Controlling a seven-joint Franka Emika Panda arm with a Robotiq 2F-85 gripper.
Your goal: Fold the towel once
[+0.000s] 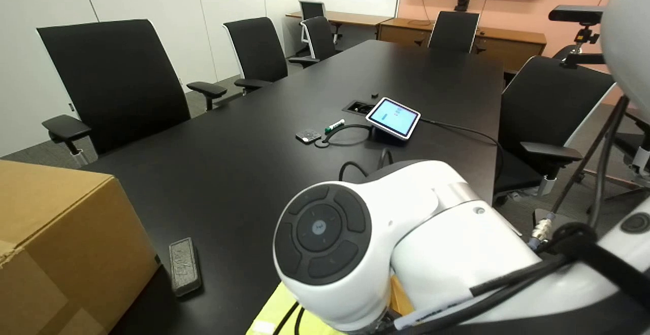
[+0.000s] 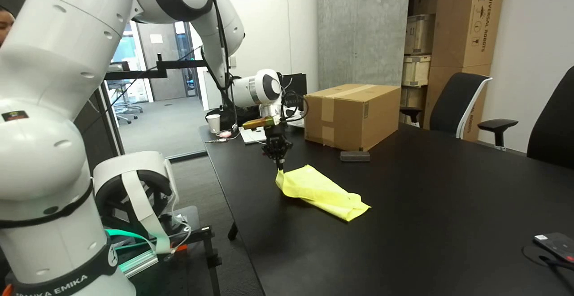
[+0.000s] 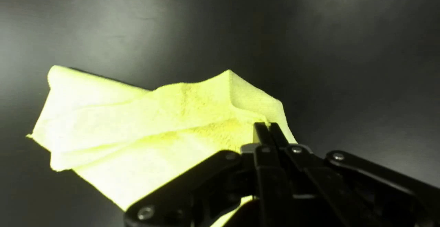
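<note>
The pale yellow-green towel (image 2: 320, 190) lies creased on the dark table, bunched along its length. One end is lifted slightly toward my gripper (image 2: 280, 167). In the wrist view, the towel (image 3: 137, 127) spreads to the left with folds and a turned-over flap at its right. The gripper (image 3: 268, 124) is shut, with a bit of the towel pinched between its fingertips. In an exterior view only a part of the towel (image 1: 277, 312) shows below the arm's wrist; the gripper's fingers are out of view there.
A brown cardboard box (image 1: 91, 254) stands on the table; it also shows behind the towel in an exterior view (image 2: 341, 119). A dark grey eraser (image 2: 354, 156) lies beside it. A tablet (image 1: 393, 118) and green marker (image 1: 334, 126) lie farther along. A white cup (image 2: 214, 124) stands near the table edge.
</note>
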